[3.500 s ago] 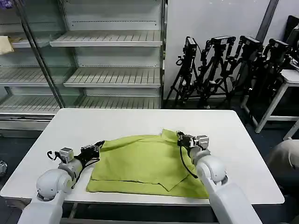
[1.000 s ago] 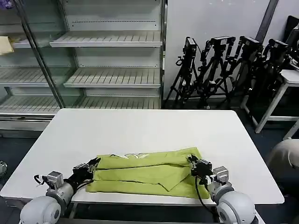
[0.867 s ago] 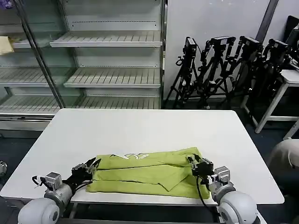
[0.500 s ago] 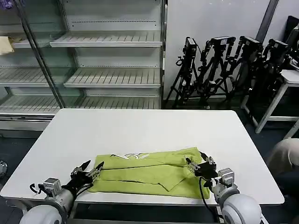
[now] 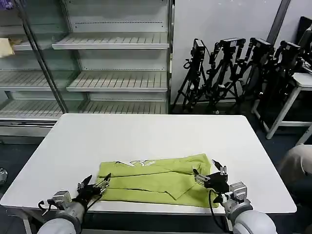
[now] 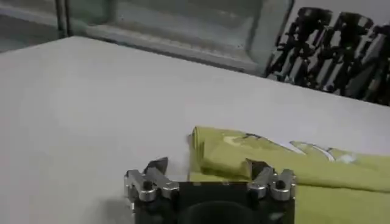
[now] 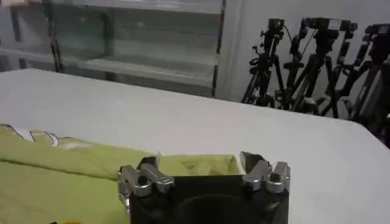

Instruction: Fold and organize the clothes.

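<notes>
The T-shirt lay as a long, narrow folded band on the white table, close to the table's near edge and roughly centred along it, with a strip of printed design showing on the band's far side. The left gripper sat at the T-shirt's left end with its jaws spread and nothing between them — in the left wrist view the left gripper straddled the corner of the T-shirt, 1 finger over bare table and 1 over cloth. The right gripper stood at the T-shirt's right end, likewise spread and holding nothing; the right wrist view showed the right gripper above the right corner of the T-shirt. The risks seemed to lie in the fabric itself: the cloth looked thin and soft, and the top layers lay loose and uneven, so a pinch taken from here would probably catch only the upper layer and peel the fold open rather than lift the whole band. An unequal pull from the 2 ends could skew the band or bunch it toward 1 side. Because the T-shirt sat so near the table's front edge, a drag toward the robot might also slide the near hem off the table — undoing the neat shape.
</notes>
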